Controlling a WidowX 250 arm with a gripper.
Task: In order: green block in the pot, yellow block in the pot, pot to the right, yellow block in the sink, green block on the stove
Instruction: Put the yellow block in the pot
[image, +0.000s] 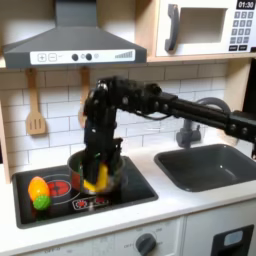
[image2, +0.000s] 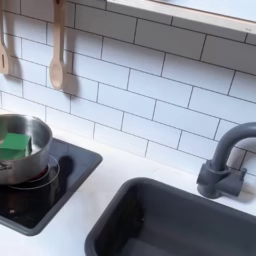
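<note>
First exterior view: your gripper (image: 97, 178) is closed on the yellow block (image: 100, 180) over the pot (image: 78, 163). Second exterior view: green block (image2: 15, 146) already inside. Risk: release off-centre and yellow bounces off the rim.

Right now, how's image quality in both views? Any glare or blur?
First exterior view: soft and low-res, the hand over the pot smeared. Second exterior view: sharper, bright glare on the pot rim, soft reflections on the stove, even light in the sink.

Green block (image2: 14, 145) in pot (image2: 38, 131) — pot on stove (image2: 62, 180), sink (image2: 170, 205) beside.
</note>
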